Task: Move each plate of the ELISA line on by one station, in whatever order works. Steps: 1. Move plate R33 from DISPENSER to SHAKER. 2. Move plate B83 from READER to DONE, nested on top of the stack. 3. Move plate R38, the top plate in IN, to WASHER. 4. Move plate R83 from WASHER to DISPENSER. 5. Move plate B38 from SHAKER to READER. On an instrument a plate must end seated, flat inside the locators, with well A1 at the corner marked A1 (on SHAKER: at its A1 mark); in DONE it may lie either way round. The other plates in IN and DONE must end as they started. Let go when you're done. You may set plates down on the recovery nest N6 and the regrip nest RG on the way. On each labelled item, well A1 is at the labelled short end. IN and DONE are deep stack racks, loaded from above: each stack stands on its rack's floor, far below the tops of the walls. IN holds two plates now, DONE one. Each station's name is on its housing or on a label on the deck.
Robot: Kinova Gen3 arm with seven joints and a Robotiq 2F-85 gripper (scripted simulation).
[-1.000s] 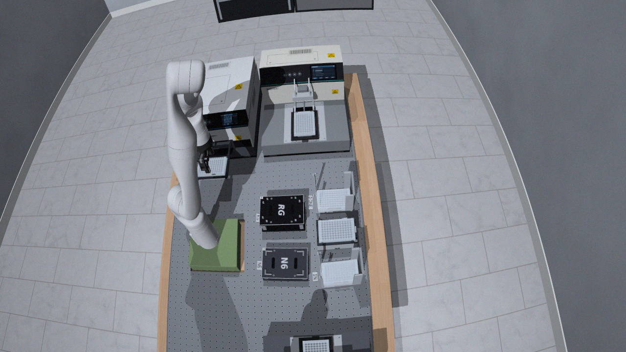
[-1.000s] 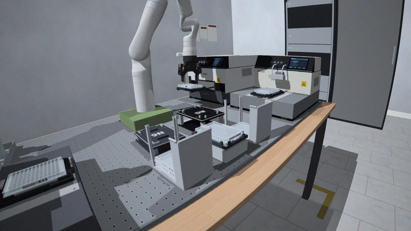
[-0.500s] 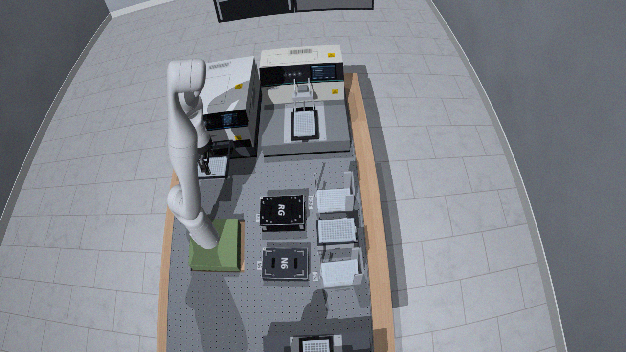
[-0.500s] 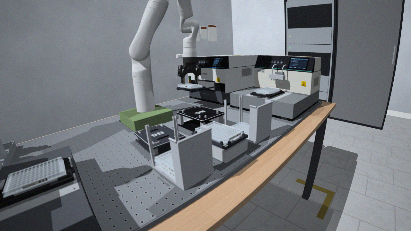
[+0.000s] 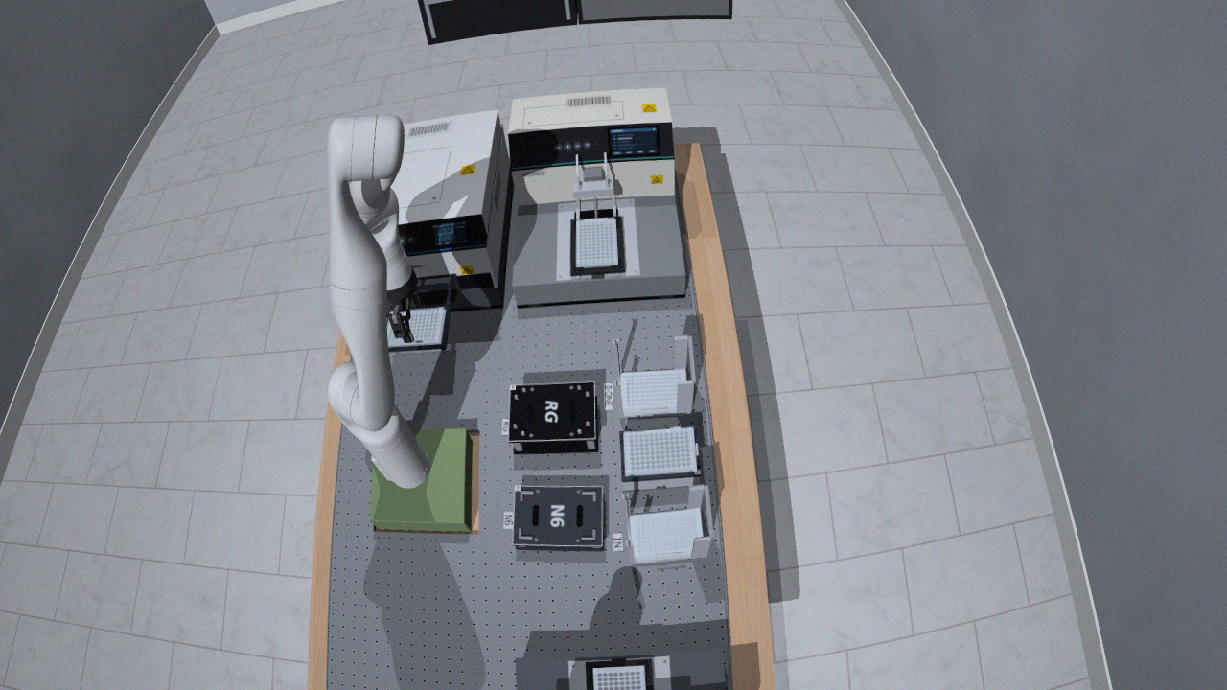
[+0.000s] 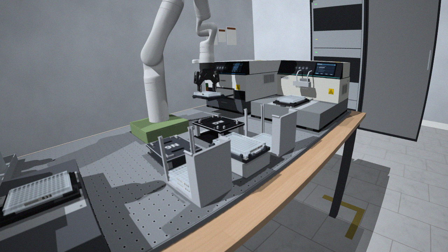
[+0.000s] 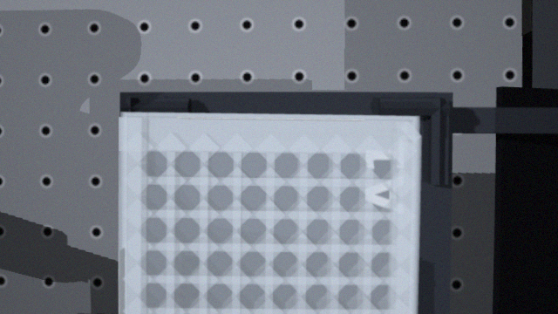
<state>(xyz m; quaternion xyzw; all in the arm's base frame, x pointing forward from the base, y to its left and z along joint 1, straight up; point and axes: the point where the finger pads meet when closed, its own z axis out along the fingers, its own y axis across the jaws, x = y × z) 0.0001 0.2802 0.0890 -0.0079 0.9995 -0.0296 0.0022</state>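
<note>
My gripper is open and empty. It hangs just above a clear well plate that sits on the pull-out tray of the left instrument. The exterior view shows the gripper's fingers spread over this plate. The wrist view looks straight down on the plate, which sits off to the left in its dark frame, over the locators on that side, with an A1 mark at its upper right corner. My fingers are out of the wrist view. I cannot read this plate's label.
Another plate sits on the right instrument under its nozzle head. The RG nest and the N6 nest are bare. The DONE rack, a plate on a block and the IN rack line the right edge. A labelled plate sits on the near station.
</note>
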